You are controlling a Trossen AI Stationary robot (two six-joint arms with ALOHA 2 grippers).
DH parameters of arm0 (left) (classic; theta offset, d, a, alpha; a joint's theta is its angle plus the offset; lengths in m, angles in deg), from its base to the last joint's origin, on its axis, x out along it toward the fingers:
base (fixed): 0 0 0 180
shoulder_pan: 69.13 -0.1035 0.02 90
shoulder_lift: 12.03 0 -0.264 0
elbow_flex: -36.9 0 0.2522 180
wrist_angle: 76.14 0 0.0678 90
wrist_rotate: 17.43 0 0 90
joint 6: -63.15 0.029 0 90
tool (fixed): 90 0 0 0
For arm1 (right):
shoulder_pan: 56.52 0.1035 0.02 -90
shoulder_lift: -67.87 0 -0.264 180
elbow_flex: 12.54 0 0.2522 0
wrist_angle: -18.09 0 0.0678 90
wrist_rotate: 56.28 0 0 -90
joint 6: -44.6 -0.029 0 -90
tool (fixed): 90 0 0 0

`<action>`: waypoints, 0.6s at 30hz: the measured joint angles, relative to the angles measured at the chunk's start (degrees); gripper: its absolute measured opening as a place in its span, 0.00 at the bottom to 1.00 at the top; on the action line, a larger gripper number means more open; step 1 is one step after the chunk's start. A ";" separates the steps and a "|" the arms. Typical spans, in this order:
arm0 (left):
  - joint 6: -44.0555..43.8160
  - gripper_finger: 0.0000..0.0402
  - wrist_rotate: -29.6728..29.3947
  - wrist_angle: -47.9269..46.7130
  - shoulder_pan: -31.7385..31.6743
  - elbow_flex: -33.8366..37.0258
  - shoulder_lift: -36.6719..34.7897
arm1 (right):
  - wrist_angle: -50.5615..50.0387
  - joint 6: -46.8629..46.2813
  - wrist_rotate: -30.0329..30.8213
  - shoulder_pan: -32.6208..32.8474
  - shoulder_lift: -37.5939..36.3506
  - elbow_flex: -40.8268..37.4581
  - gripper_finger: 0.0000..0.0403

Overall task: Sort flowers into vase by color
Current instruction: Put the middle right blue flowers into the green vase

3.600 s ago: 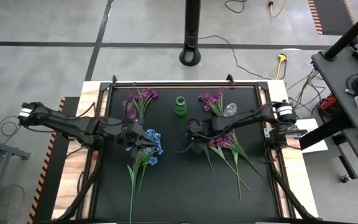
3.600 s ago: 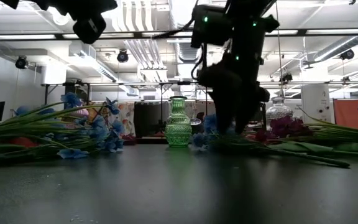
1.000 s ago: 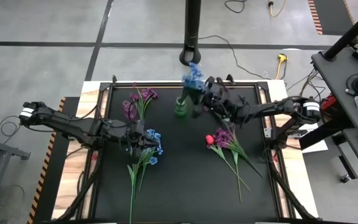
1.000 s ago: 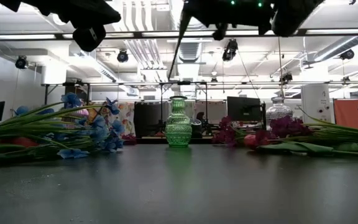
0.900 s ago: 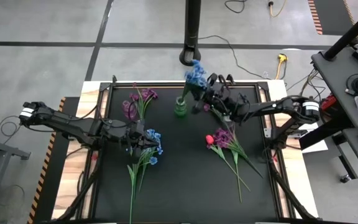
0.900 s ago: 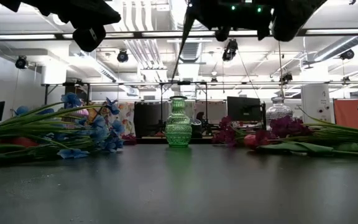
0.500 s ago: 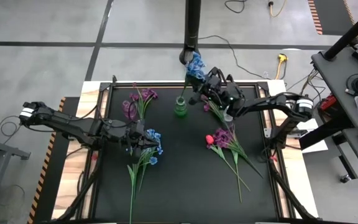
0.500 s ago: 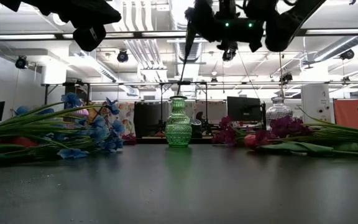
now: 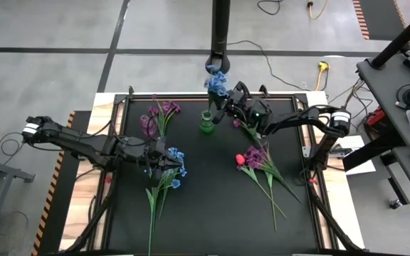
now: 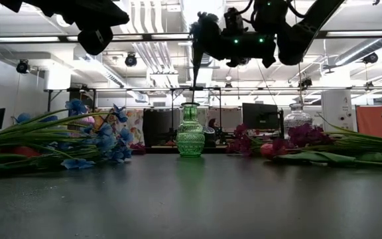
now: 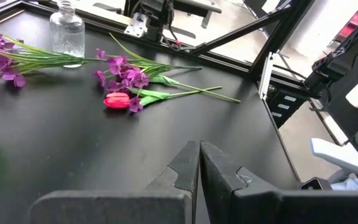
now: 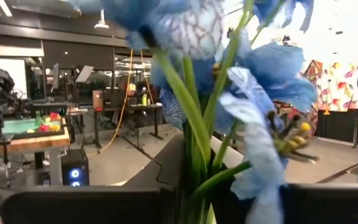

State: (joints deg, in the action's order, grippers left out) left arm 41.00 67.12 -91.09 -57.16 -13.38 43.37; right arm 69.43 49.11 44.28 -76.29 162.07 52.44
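Right gripper (image 9: pixel 223 102) sits high over the green vase (image 9: pixel 206 122) at the back middle of the black table (image 9: pixel 212 206), fingers pinching the stem of a blue flower spray (image 9: pixel 217 80). Blooms point up above the gripper; in the low view the thin stem (image 10: pixel 195 66) hangs down with its tip just above the vase mouth (image 10: pixel 190 104), not clearly inside. Right wrist view is filled by blue petals (image 12: pixel 253 74) and green stems (image 12: pixel 194 143) between the fingers.

Left gripper (image 9: pixel 164 161) is high over the table's left middle, fingers pressed together, nothing seen between them in the left wrist view (image 11: pixel 199 163). It sits above the blue flowers (image 9: pixel 176 169) lying on the table, stems running toward the front edge.

Purple flowers (image 9: pixel 164 110) lie at the back left beside a pink vase (image 9: pixel 149 126). More purple flowers with 1 red bud (image 9: pixel 240 158) lie right of centre, stems toward the front right. Clear vase (image 11: pixel 66 30) stands near the back right.
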 joint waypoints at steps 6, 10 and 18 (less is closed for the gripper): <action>0.00 0.00 0.00 -0.08 0.00 0.01 0.00 | -5.92 -2.07 -0.02 0.00 -0.54 0.00 0.30; 0.00 0.00 -0.02 -0.08 0.00 0.03 0.00 | -13.12 -3.96 -0.02 0.00 -2.05 0.00 0.42; 0.06 0.00 -0.84 0.60 0.00 0.07 0.00 | -31.90 -8.34 -0.04 0.00 -8.50 0.09 0.62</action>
State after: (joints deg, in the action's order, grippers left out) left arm 41.06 66.28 -90.50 -57.16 -13.31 43.37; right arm 37.52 40.77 44.24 -76.29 153.56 52.52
